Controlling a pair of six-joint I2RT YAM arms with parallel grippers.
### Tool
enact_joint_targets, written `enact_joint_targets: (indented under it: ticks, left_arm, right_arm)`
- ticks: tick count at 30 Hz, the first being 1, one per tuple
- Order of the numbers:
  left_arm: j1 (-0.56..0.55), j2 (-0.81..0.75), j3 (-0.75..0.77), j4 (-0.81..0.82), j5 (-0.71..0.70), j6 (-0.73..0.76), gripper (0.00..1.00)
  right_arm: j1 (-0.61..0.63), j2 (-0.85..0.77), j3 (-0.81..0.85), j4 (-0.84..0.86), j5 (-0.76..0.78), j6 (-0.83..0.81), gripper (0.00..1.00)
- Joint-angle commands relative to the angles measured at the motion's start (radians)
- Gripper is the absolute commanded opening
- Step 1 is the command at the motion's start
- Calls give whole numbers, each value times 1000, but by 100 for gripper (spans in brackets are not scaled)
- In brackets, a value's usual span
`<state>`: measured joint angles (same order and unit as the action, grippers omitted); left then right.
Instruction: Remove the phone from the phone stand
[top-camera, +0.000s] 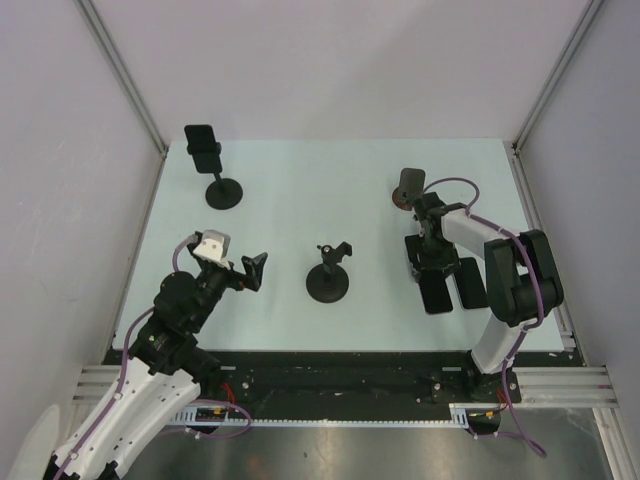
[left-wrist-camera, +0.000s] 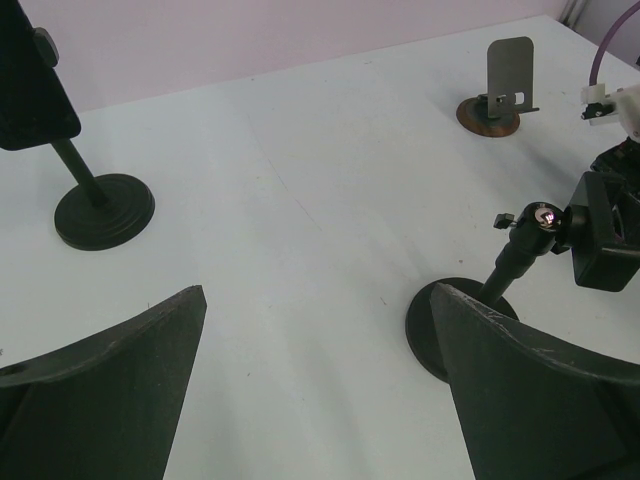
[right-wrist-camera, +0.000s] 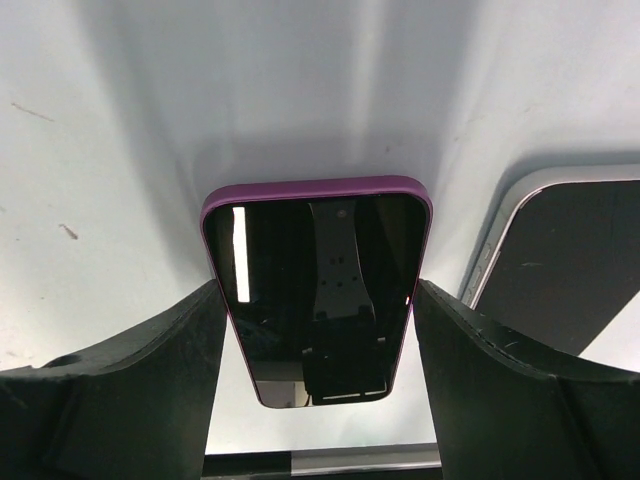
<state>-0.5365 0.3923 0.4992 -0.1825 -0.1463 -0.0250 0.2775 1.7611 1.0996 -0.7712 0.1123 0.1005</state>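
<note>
At the far left of the table (top-camera: 300, 210), a black phone (top-camera: 203, 147) is seen held in the clamp of the far-left stand (top-camera: 224, 192), so this removal is judged not yet done. The left gripper (top-camera: 256, 271) is held with its jaws spread wide and nothing between them, well apart from that stand. If it were sent in low, the post or the base could be struck before the phone is reached. The stand could then be tipped or dragged, since it does not appear to be fastened down. The middle stand (top-camera: 328, 282) is seen empty, near the left gripper on its right, and could be knocked if the wrist were swung that way. At the back right, a small stand (top-camera: 408, 187) with a bare plate is also empty.

The right gripper (top-camera: 433, 265) is pointed down, with its fingers (right-wrist-camera: 120, 380) set on either side of a purple-cased phone (right-wrist-camera: 318, 270) lying flat on the table. Whether its edges are pinched or only flanked cannot be told. If pressure is in fact being applied, the phone could be lifted or skidded when the arm is raised. A second phone (right-wrist-camera: 570, 260) lies just beside it on the right and could be nudged by the finger on that side
</note>
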Motion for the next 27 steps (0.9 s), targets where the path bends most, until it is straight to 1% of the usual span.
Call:
enact_joint_targets:
  ticks: [1, 6, 27]
  left_arm:
    - [-3, 0, 2, 15, 1, 22, 100]
    - [-3, 3, 2, 17, 2, 22, 100]
    - [-3, 3, 2, 17, 5, 22, 100]
  right_arm:
    - [-38, -2, -24, 52, 59, -31, 68]
    - [-43, 0, -26, 39, 49, -16, 68]
    - [-49, -12, -27, 16, 98, -22, 69]
